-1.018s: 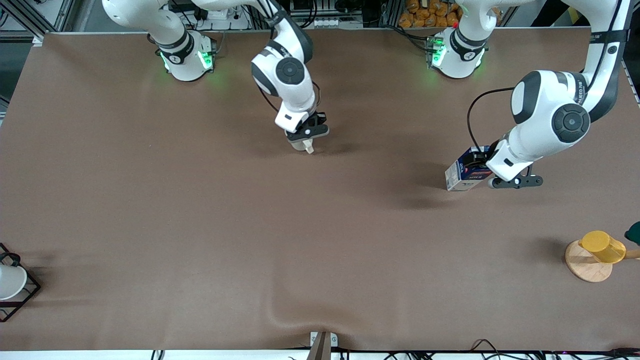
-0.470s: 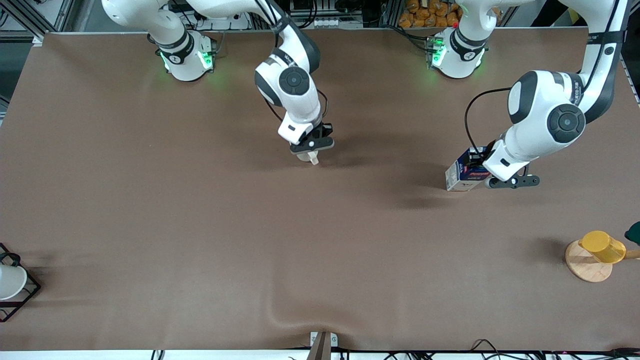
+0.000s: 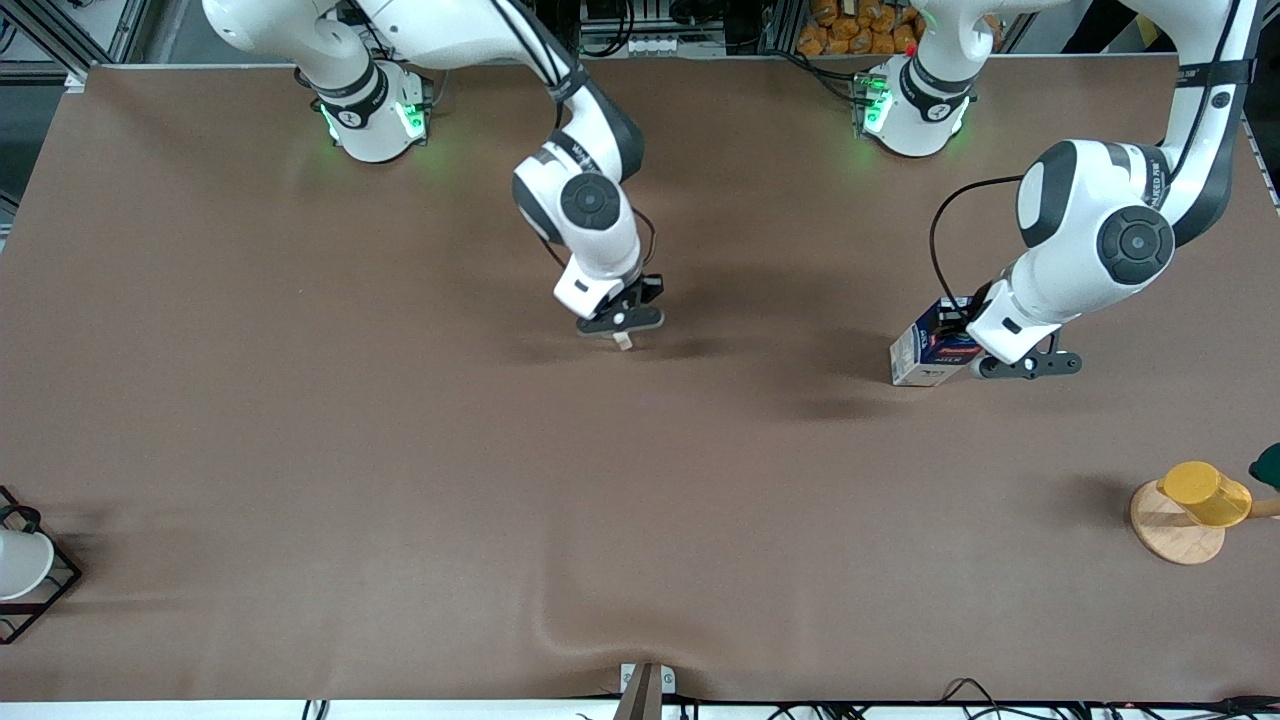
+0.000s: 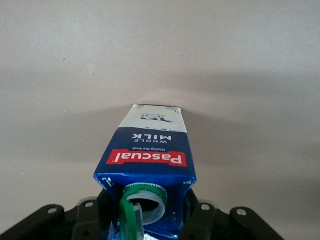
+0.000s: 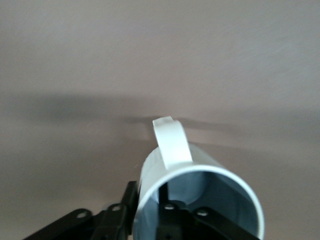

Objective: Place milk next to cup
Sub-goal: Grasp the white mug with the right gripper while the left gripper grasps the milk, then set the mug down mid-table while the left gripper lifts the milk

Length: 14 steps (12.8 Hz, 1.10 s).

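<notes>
1. Toward the left arm's end of the brown-covered desk, the left hand is pinching the small dark-blue milk carton with red label band and white lower sides.
2. Left wrist view: carton sits between the hand's black fingers, green round cap up near the camera, white base pointing down at the desk. "Pascual" and "WHOLE MILK" are readable on the label.
3. Can't tell whether the carton base touches the desk or hangs just above it; its shadow lies right beside it in the front view.
4. Over the middle of the desk, the right hand is opening to let go of the off-white ceramic mug with grey inside. Front view shows only a sliver of mug under the wrist.
5. Right wrist view: mug's rim is between the spread fingers, one finger inside the bowl and one outside, single side handle pointing away from the hand. The mug is upright, mouth toward the camera.
6. Mug and carton are well apart, the carton a bit nearer the front camera.
7. Yellow cup on a round wooden disc is at the left arm's end, near the front edge.
8. White cup in a black wire rack is at the right arm's end, also near the front edge.
</notes>
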Motion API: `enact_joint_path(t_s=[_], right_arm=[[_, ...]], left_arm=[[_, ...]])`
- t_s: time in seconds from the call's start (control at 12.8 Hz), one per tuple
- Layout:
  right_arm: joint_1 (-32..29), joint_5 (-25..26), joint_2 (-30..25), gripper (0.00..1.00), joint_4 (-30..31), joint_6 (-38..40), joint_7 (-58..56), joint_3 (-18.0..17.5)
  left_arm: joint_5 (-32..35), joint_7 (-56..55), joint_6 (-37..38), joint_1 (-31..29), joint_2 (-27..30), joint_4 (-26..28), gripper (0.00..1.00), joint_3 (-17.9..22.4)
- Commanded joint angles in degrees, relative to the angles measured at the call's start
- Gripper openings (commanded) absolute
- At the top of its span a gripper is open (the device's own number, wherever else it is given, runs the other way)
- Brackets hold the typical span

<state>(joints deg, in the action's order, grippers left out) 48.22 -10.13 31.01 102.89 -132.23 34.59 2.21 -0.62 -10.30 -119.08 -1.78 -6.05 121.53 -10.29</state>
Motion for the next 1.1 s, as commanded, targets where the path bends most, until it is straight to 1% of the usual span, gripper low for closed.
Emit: enact_joint_path(t_s=[0.0,0.08,0.16,0.31,0.47,0.63,0.7,0.78,0.86,0.94,1.02], right_arm=[[-2.4,-0.4,-1.5,1.0,-7.5,14.1,-0.4,-0.3],[-3.5,-0.4,-3.1,1.0,-9.4,18.6,-0.5,-0.1],[-4.6,-0.4,-5.1,1.0,-9.7,20.6,-0.5,-0.1],[-5.8,-0.2,-8.6,1.0,-9.6,21.2,-0.7,0.5],[-9.8,-0.1,-12.1,1.0,-9.5,23.3,-6.6,1.1],[-16.4,0.0,-15.5,1.0,-9.4,26.2,-10.5,1.2],[-19.5,0.0,-17.2,1.0,-9.2,27.5,-13.4,1.2],[-23.9,0.1,-18.7,1.0,-9.3,29.4,-18.6,1.4],[-27.4,0.6,-20.4,1.0,-9.3,30.7,-21.6,1.5],[-30.0,3.6,-21.8,1.0,-9.9,33.2,-22.7,1.7],[-31.2,7.7,-22.0,1.0,-11.9,38.4,-22.8,1.7]], left_arm=[[-1.1,-1.7,5.6,0.1,0.0,-4.7,0.46,-1.5],[-1.1,-1.7,6.4,0.1,0.0,-5.7,0.46,-2.4],[-1.1,-2.0,6.5,0.1,0.1,-6.2,0.46,-3.7],[-1.1,-2.5,6.5,0.1,0.0,-7.2,0.46,-6.0],[-1.1,-4.2,6.5,0.2,-0.2,-8.0,0.46,-8.3],[-1.1,-6.5,6.5,0.3,-0.5,-8.1,0.46,-12.0],[-1.1,-9.1,6.5,0.5,-0.5,-8.1,0.46,-14.6],[-1.2,-12.4,6.5,0.9,-0.7,-8.1,0.46,-16.9],[-1.1,-16.2,6.5,2.0,-1.4,-8.1,0.46,-18.7],[-1.1,-19.6,6.4,3.6,-1.7,-8.1,0.46,-19.8],[-1.2,-23.4,6.3,6.0,-2.1,-8.6,0.46,-20.1]])
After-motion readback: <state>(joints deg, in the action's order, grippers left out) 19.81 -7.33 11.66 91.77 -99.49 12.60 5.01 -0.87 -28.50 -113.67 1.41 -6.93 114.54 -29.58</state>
